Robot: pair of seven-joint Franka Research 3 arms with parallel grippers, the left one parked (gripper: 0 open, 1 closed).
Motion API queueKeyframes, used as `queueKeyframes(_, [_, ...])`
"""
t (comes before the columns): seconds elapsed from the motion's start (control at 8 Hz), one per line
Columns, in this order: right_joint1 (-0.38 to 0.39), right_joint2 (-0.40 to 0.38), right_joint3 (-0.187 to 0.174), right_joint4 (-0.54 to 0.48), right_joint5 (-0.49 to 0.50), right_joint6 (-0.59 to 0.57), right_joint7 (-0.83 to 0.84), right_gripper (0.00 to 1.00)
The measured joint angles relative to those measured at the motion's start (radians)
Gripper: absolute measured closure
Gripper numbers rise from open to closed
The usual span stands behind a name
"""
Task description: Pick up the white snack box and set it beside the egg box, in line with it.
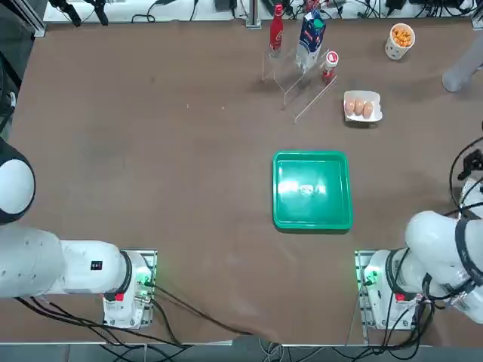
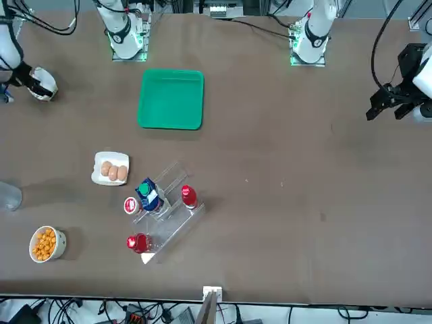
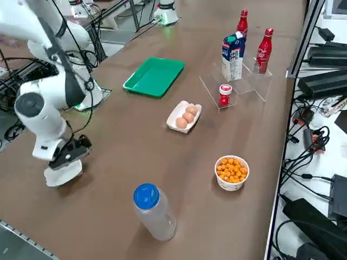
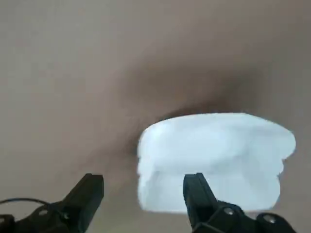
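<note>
The brown desk (image 1: 181,151) is the biggest thing. The green tray (image 1: 312,190) sits near its middle. At the far side is a see-through stand (image 3: 244,86), with a blue and white milk carton (image 3: 233,57) on it. A cloudy bottle with a blue lid (image 3: 156,211) stands at the far right, and two red bottles (image 3: 264,51) (image 3: 242,23) are by the stand. The right pincer (image 4: 143,177) is wide, low over the right side of the desk, one finger over part of the white snack box (image 4: 214,162) (I can't tell if they touch). That box is on the right, nearer than the egg box (image 1: 363,106). The egg box lies between the stand and the bottle with the blue lid. A white cup of orange snacks (image 1: 400,41) is farther off. A little red and white jar (image 3: 225,95) is on the stand. Smallest are three brown eggs (image 3: 186,117), inside the egg box.
</note>
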Motion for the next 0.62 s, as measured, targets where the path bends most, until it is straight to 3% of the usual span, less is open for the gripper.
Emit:
queueKeyframes(0.38, [-0.021, 0.048, 0.005, 0.002, 0.007, 0.033, -0.018, 0.06])
queueKeyframes(0.62, [-0.022, 0.049, 0.008, 0.002, 0.015, 0.033, -0.017, 0.17])
